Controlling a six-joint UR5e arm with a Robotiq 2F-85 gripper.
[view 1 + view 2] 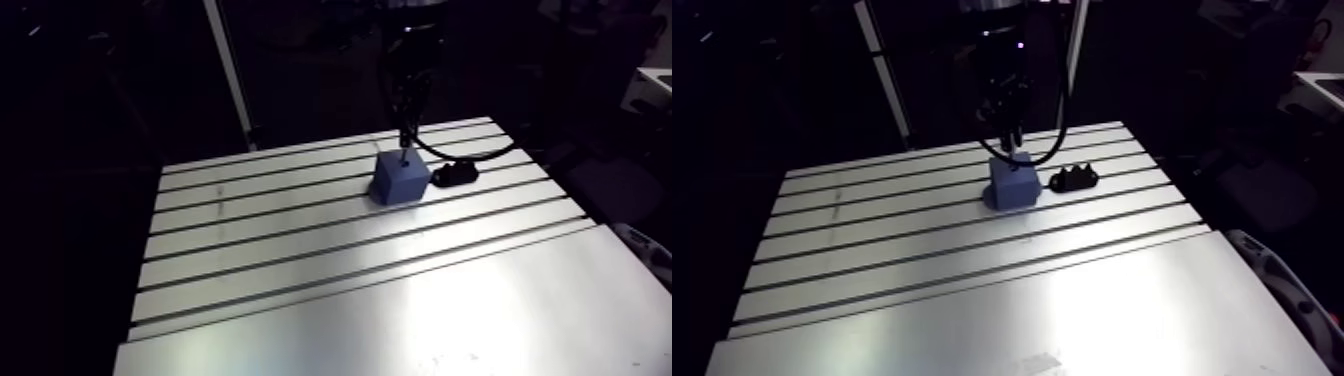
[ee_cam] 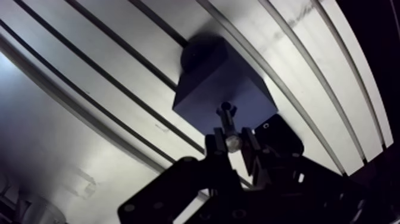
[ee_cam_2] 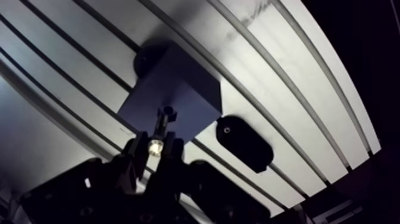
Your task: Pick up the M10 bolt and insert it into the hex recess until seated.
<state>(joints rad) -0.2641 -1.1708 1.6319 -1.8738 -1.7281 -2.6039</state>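
Observation:
A blue block [image 1: 400,182] stands on the slotted table [image 1: 300,260], near its far side. In the wrist view the block [image 2: 223,89] lies just ahead of my gripper [image 2: 232,142], whose two fingers are shut on the M10 bolt [image 2: 228,122]. The bolt hangs upright, its lower end right at a small dark recess [image 2: 225,107] in the block's top face. I cannot tell whether the tip touches the recess. In the arm view the gripper [image 1: 405,125] comes straight down over the block.
A black holder [image 1: 455,175] with notches lies on the table right beside the block; in the wrist view the holder [image 3: 244,142] is close to my fingers. The near half of the table is a smooth plate [image 1: 420,320].

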